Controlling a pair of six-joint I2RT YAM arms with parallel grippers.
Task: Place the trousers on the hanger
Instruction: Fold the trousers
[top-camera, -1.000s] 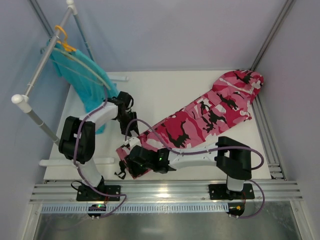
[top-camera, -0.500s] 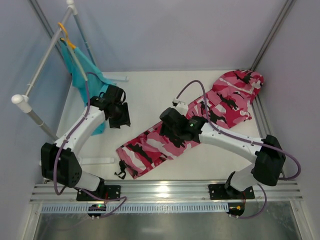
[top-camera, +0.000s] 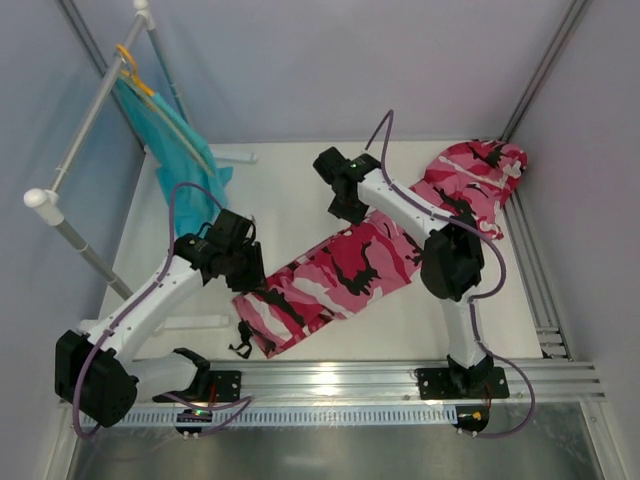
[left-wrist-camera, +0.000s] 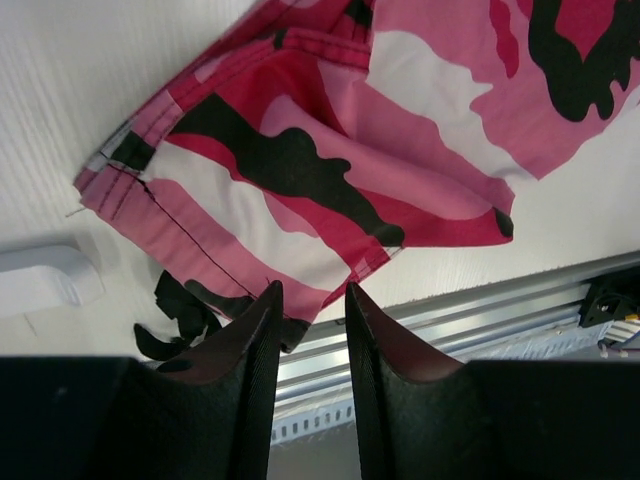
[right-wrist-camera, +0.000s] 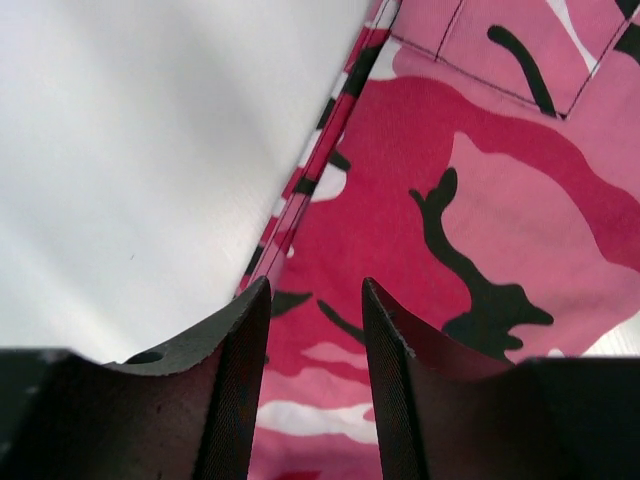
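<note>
Left hand (top-camera: 241, 264) over trousers' (top-camera: 362, 262) near end, right hand (top-camera: 345, 203) over their side edge; both apart, empty. Pinch edges squarely.

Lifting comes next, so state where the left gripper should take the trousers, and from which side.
Take the stitched hem at the near-left end of the trousers, probably coming straight down from above. The cloth lies flat, so only that doubled edge offers something to pinch, and the left gripper hangs open near it.
</note>
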